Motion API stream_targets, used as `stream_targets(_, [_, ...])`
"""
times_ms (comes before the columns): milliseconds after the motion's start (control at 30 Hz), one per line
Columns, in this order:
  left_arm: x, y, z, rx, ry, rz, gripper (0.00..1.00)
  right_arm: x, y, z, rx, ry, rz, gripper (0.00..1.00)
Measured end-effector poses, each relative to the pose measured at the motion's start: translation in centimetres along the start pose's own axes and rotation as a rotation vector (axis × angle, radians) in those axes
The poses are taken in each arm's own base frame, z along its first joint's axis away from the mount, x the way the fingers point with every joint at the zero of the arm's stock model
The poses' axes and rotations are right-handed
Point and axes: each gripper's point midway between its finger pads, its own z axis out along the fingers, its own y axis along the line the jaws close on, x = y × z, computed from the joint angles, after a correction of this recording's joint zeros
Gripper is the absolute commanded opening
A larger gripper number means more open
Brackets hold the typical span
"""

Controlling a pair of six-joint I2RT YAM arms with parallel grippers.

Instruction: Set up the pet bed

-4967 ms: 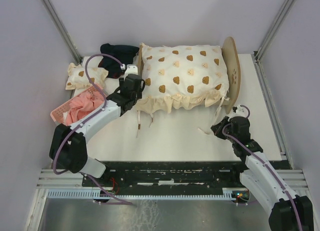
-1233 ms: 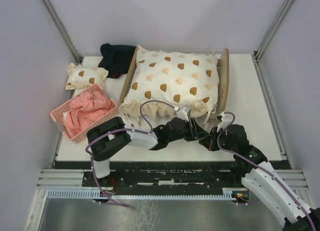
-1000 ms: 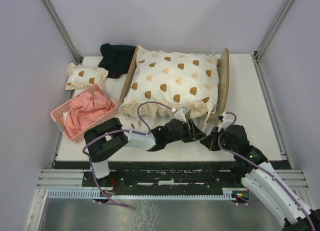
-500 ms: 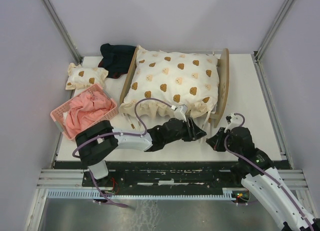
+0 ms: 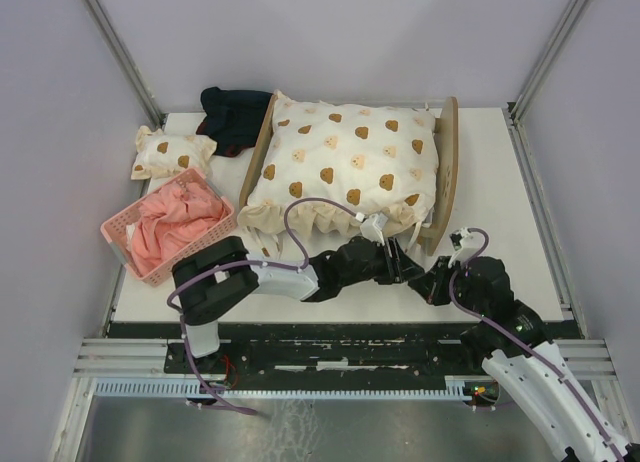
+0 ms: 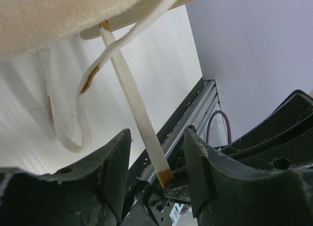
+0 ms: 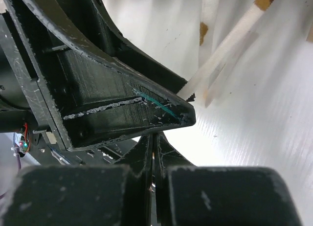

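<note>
The pet bed (image 5: 446,162) is a plywood frame standing mid-table, and a cream bear-print quilt (image 5: 345,162) covers its top. A tie strap (image 6: 132,103) of the quilt runs taut from the bed's front right corner down between the fingers of my left gripper (image 6: 156,135), which is open and does not touch it. In the top view the left gripper (image 5: 406,266) reaches across to that corner. My right gripper (image 5: 434,280) meets it tip to tip and is shut on the strap's brown end (image 6: 166,177). In the right wrist view the right gripper (image 7: 152,138) sits under the left one's finger, with the strap (image 7: 230,45) beyond.
A pink basket (image 5: 122,232) holding pink cloth stands at the left. Behind it lie a small bear-print pillow (image 5: 170,152) and a dark cloth (image 5: 235,112). Other loose straps (image 6: 73,133) hang from the quilt's front edge. The black rail (image 5: 350,342) runs along the near table edge.
Five seconds ago the bed sat skewed with my left gripper at its left end. In the last second my right gripper has drawn slightly right and nearer, with the strap taut.
</note>
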Motion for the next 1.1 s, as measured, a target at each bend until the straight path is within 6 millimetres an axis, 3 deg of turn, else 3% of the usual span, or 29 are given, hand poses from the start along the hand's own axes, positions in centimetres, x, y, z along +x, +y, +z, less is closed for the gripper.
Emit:
stream_targets(233, [0.5, -0.1, 0.6, 0.024, 0.006, -0.103, 0.47, 0.3, -0.2, 0.2, 0.006, 0.017, -0.003, 0.02])
stream_targets(333, [0.6, -0.3, 1.0, 0.045, 0.008, -0.145, 0.27, 0.4, -0.2, 0.4, 0.007, 0.029, -0.001, 0.04])
stream_targets(433, [0.7, -0.6, 1.0, 0.063, 0.015, -0.165, 0.04, 0.5, -0.2, 0.5, 0.005, 0.036, 0.001, 0.22])
stream_targets(500, [0.7, -0.7, 0.9, 0.074, 0.011, -0.167, 0.03, 0.5, -0.2, 0.6, 0.005, 0.037, 0.001, 0.38])
stream_targets(567, [0.5, -0.7, 0.9, 0.078, 0.006, -0.166, 0.03, 0.6, -0.3, 0.7, 0.011, 0.043, 0.0, 0.43])
stream_targets(733, [-0.1, -0.3, 0.8, 0.075, -0.001, -0.126, 0.03, -0.7, -0.6, 0.1, 0.089, 0.065, -0.034, 0.46])
stream_targets(800, [-0.7, 0.0, 0.8, 0.072, -0.012, -0.102, 0.03, -2.7, 0.0, -0.5, 0.111, 0.04, -0.064, 0.46])
stream_targets(867, [-1.3, 0.2, 0.7, 0.076, -0.014, -0.072, 0.03, -5.9, 1.7, -1.2, 0.1, -0.008, -0.128, 0.45])
stream_targets(1000, [-2.1, 0.9, 0.7, 0.072, -0.005, -0.02, 0.03, -8.3, 3.4, -1.5, 0.059, -0.015, -0.256, 0.44])
stream_targets(1100, [-3.0, 0.5, 0.9, 0.088, -0.001, 0.023, 0.03, -8.7, 2.9, -0.8, 0.089, 0.025, -0.318, 0.41])
